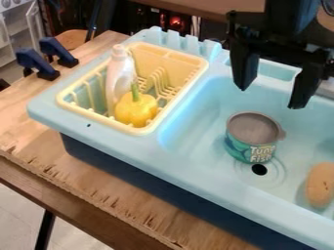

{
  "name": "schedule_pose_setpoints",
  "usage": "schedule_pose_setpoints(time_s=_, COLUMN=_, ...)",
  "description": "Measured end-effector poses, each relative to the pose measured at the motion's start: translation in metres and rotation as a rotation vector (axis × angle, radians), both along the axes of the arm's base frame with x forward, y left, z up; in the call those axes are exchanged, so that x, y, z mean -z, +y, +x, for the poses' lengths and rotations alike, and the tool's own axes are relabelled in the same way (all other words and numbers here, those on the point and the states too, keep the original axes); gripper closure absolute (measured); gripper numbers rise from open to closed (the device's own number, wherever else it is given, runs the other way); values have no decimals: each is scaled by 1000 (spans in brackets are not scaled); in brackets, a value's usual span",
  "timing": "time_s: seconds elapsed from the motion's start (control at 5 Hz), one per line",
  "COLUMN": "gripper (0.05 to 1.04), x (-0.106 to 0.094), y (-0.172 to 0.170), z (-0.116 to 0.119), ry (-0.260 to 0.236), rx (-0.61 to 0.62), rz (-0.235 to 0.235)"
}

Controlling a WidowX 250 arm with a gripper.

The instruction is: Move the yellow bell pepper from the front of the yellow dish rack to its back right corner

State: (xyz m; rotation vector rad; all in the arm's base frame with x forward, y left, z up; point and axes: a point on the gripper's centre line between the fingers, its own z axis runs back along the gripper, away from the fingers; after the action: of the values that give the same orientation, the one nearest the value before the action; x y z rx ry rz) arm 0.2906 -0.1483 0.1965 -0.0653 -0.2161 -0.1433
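Blue clamps (pixel 58 50) are on the wooden table (pixel 29 124), far to the left of the tuna can (pixel 251 141), which I take as landmark. Nearer to the can, on its left, the pale yellow rack (pixel 179 54) holds 2 things: a white bottle (pixel 118 75) and, just beside it, a yellow bell pepper (pixel 135 111) with green stem. The can itself stands upright in the light blue sink (pixel 163 151), beside the drain hole (pixel 260 169). Above the can, and slightly to its right in the view, hangs the black gripper (pixel 270 98); its 2 fingers are wide apart, with nothing between them. So I judge that the work is at the stage before a grasp. Taking the can from here would call for lining up both fingers with its sides, then lowering them, still spread, around the rim. To the right of the can lies a brown potato-like thing (pixel 320 185), apart from it.
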Motion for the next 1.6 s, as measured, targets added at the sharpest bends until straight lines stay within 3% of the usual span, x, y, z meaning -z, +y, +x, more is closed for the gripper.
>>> schedule_pose_setpoints(time_s=0.2, gripper=81, x=9, y=1, z=-1, ry=23, rx=0, rz=12)
schedule_pose_setpoints(time_s=0.6, gripper=81, x=10, y=34, z=-16, ry=11, rx=-121, rz=-42)
schedule_pose_setpoints(time_s=0.8, gripper=81, x=9, y=47, z=-25, ry=61, rx=-139, rz=9)
schedule_pose_setpoints(time_s=1.0, gripper=81, x=1, y=66, z=-28, ry=65, rx=-103, rz=32)
schedule_pose_setpoints(time_s=1.4, gripper=81, x=-10, y=115, z=-30, ry=21, rx=-82, rz=26)
schedule_pose_setpoints(time_s=1.6, gripper=81, x=-4, y=133, z=-27, ry=12, rx=-110, rz=14)
